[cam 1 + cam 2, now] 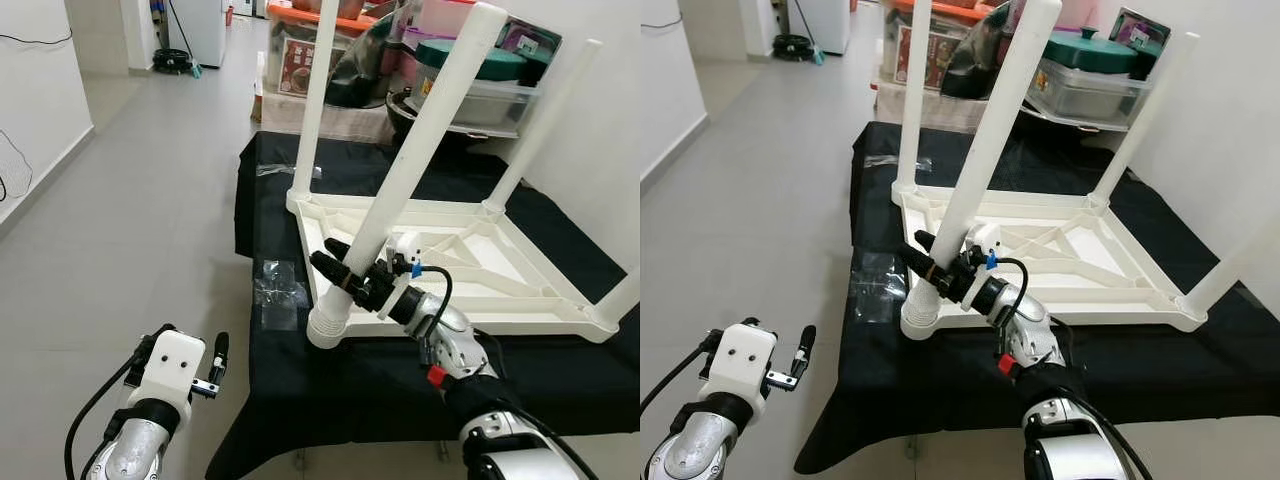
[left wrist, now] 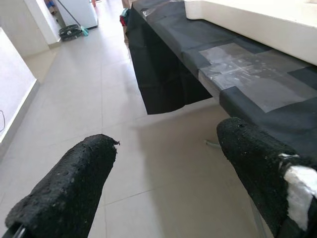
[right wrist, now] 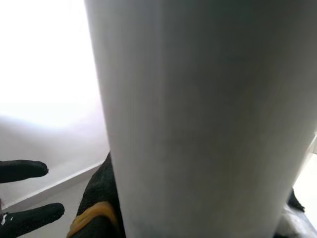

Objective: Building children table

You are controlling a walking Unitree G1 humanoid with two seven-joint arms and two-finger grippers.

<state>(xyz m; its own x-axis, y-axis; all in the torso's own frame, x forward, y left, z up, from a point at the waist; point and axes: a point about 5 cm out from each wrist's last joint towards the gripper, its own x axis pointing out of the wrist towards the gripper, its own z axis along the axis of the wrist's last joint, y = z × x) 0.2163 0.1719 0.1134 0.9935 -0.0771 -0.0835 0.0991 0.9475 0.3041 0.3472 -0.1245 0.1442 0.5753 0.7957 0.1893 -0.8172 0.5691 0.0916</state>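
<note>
Two black foam-covered fingers (image 2: pixel 64 193) of the left gripper (image 2: pixel 163 183) in the foreground, spread wide apart, nothing between them. White patch on the side of one finger. Beyond them, pale grey tiled floor (image 2: pixel 99 109). Black cloth (image 2: pixel 163 74) draped over a table edge, hanging toward the floor, with clear tape patches (image 2: pixel 247 74) stuck on its top. Cream-white edge of the upturned table top (image 2: pixel 257 20) resting on the cloth. Far off, a white wall (image 2: pixel 15 84) with skirting, a dark coiled object (image 2: pixel 72 32) on the floor beside a white appliance (image 2: pixel 81 10).
</note>
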